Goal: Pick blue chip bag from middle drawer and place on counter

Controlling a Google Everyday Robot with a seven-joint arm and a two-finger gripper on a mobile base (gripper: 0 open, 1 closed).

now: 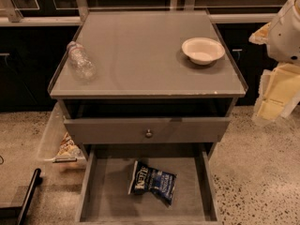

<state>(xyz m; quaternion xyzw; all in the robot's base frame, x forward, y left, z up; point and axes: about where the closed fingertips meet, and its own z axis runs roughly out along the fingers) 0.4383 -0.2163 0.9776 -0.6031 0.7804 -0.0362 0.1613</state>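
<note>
The blue chip bag point(152, 182) lies crumpled on the floor of the open middle drawer point(108, 193), near its centre and slightly towards the back. The counter point(140, 55) is the grey top above it, with a thin clear rim. My gripper point(275, 95) hangs at the right edge of the camera view, beside the cabinet's right side. It is above counter height, well above and to the right of the drawer, and nothing shows in it. The white arm housing point(288, 27) is above it.
A white bowl point(203, 49) sits at the counter's back right. A clear plastic bottle point(80, 60) lies at its left edge. A drawer front with a round knob point(148, 133) overhangs the open drawer. A clear bin point(51, 135) holding a pale snack packet point(68, 149) stands at the left. The floor is speckled.
</note>
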